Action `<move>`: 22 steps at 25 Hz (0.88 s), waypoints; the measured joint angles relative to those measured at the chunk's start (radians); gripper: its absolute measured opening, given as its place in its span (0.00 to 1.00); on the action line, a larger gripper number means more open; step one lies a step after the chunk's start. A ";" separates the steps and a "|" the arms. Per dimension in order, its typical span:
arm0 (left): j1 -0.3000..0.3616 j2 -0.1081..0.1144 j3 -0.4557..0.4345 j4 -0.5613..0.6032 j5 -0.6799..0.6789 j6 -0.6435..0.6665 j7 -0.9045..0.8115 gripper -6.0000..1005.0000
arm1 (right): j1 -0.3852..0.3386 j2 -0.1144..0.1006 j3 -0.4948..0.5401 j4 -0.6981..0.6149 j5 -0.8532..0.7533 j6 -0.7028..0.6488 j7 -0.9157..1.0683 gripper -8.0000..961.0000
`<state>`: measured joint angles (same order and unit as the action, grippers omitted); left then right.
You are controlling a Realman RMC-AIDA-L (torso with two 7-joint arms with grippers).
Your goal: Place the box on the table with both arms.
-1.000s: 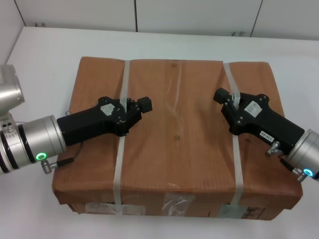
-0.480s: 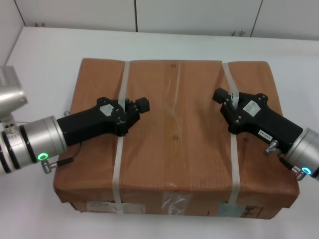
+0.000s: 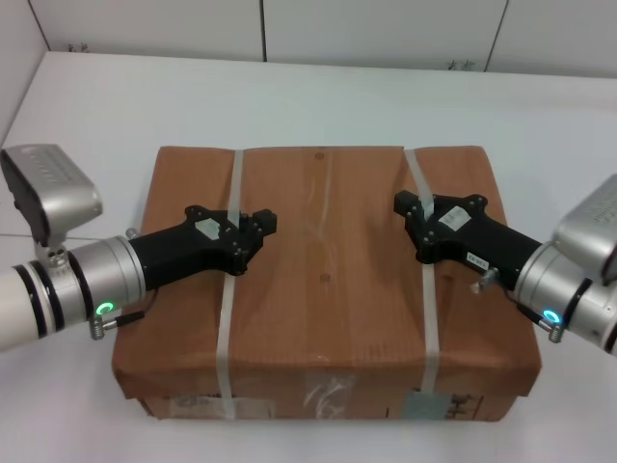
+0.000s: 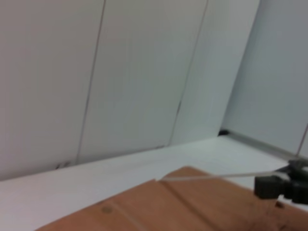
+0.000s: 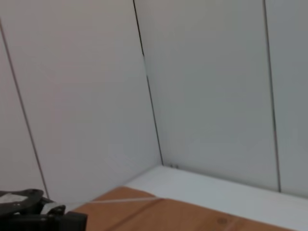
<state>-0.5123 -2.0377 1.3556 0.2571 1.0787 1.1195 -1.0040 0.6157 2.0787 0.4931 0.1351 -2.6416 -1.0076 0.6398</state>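
A bare lab or test room, by the look of it: a broad white table [image 3: 318, 101] runs up against plain white wall panels [image 3: 376, 29] with thin dark seams, nothing homely anywhere around.

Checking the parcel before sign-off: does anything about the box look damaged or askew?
The box hangs roughly square over the table. Only its brown paper is creased near the middle; both straps look intact under the left gripper and right gripper.
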 joint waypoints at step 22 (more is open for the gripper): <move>-0.066 -0.013 0.063 -0.074 -0.003 -0.200 0.058 0.05 | 0.028 0.000 -0.021 0.103 0.000 0.312 -0.013 0.02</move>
<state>-0.5786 -2.0509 1.4188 0.1826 1.0762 0.9190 -0.9463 0.6432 2.0786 0.4723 0.2378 -2.6418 -0.6957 0.6264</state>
